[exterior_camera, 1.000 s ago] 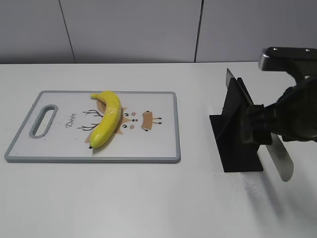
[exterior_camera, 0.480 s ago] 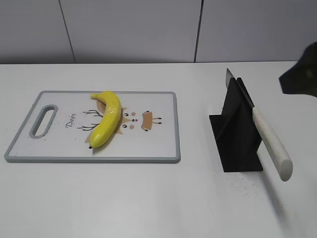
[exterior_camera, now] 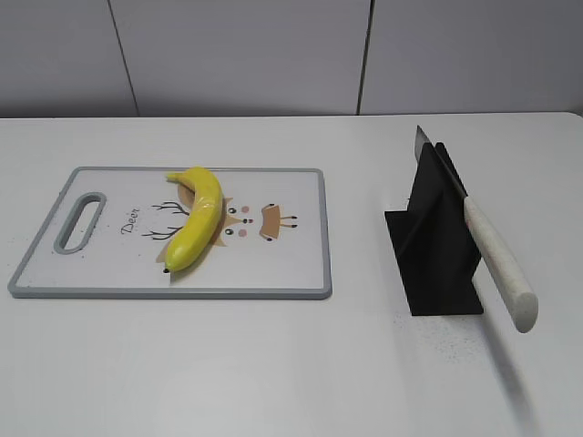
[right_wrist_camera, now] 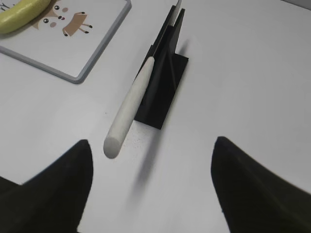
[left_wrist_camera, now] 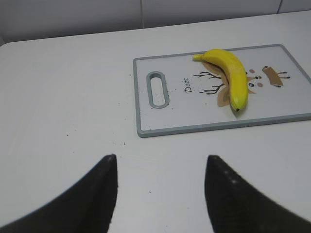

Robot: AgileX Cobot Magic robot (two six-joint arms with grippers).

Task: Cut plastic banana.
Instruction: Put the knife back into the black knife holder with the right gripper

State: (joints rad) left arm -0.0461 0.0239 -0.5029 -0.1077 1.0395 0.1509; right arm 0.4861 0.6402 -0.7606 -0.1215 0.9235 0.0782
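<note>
The plastic banana point(exterior_camera: 196, 217) lies whole on the white cutting board point(exterior_camera: 291, 264), near its middle; it also shows in the left wrist view point(left_wrist_camera: 232, 76) and at the top left corner of the right wrist view point(right_wrist_camera: 22, 13). A knife with a white handle point(exterior_camera: 496, 262) rests slanted in a black stand point(exterior_camera: 435, 250), handle sticking out toward the front right. In the right wrist view the handle point(right_wrist_camera: 129, 109) lies ahead of my right gripper point(right_wrist_camera: 151, 148), which is open and empty. My left gripper point(left_wrist_camera: 160, 160) is open and empty over bare table, well short of the board point(left_wrist_camera: 194, 127).
The table is white with a grey wall behind. The board has a handle slot point(exterior_camera: 80, 220) at its left end. Neither arm shows in the exterior view.
The right arm, which stood at the knife handle a second ago, has pulled back out of the exterior view to the right. The knife stays in its stand. The banana has not moved.
</note>
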